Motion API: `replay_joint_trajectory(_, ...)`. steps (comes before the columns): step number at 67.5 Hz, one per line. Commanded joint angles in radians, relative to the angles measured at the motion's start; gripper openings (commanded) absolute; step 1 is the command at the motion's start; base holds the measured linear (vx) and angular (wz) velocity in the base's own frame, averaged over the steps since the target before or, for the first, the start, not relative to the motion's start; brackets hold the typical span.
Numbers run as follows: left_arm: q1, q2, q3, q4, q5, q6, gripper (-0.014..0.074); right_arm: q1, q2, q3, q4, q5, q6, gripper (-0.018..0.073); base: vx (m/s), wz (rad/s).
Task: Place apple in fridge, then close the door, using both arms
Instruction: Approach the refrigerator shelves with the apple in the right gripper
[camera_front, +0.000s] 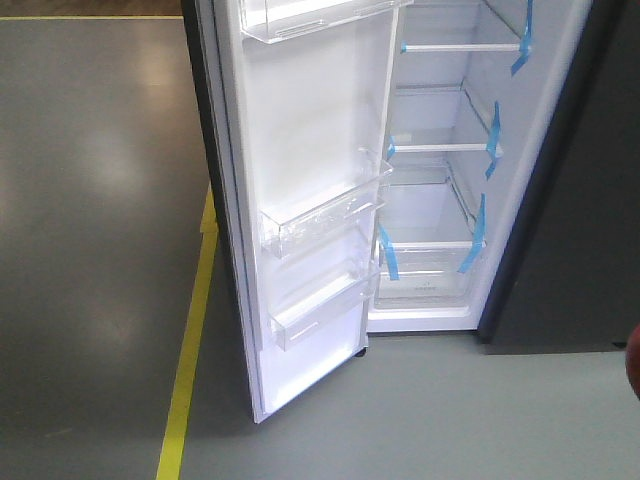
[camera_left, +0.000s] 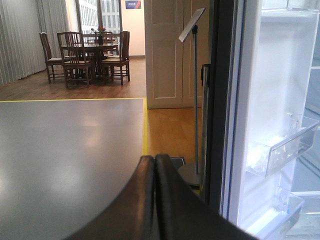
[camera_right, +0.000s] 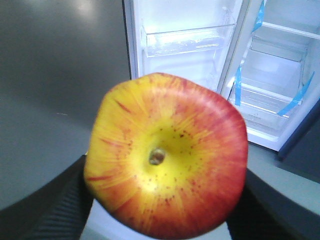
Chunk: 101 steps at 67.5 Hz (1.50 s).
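Firmly, the right gripper (camera_right: 160, 205) is clamping the apple (camera_right: 165, 155) between its two dark fingers (camera_right: 50, 212), which are pressing on opposite flanks of the fruit so that the stem dimple is facing the wrist camera; the jaws are spread only as wide as the apple itself. That grip is leaving the far side of the fruit free, which should suit setting it down on a shelf. The apple is hanging out in front of the fridge (camera_front: 545, 120), not yet inside it, low and near the open compartment; a red sliver at the edge of the front view is probably the same fruit. The left gripper (camera_left: 154, 172) is carrying nothing, its fingers closed flat against each other, and it is waiting just off the fridge's open front, beside the free edge of the door (camera_front: 310, 130). From there it is likely being kept ready to push the door shut once the apple is in. The door is standing wide from the fridge's hinge side, its white lining and clear bins (camera_front: 320, 215) facing the robot, so the way in is open. Inside the fridge, the glass shelves (camera_front: 445, 148) are lying bare, edged with blue tape (camera_front: 493, 130), seemingly marking where they end. Beyond the fridge's door side, a yellow line (camera_front: 185, 370) is running along the grey floor (camera_front: 90, 200).
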Motion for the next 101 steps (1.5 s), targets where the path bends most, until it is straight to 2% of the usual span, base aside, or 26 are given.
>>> replay_joint_trajectory(1,-0.001,-0.015,0.028,-0.006,-0.074,-0.009,-0.0006,-0.001,0.01,-0.025,-0.002,-0.08,-0.009,0.036,0.1,0.02)
replay_joint_trajectory(101,-0.001,-0.015,0.028,-0.006,-0.074,-0.009,-0.0006,-0.001,0.01,-0.025,-0.002,-0.08,-0.009,0.036,0.1,0.02)
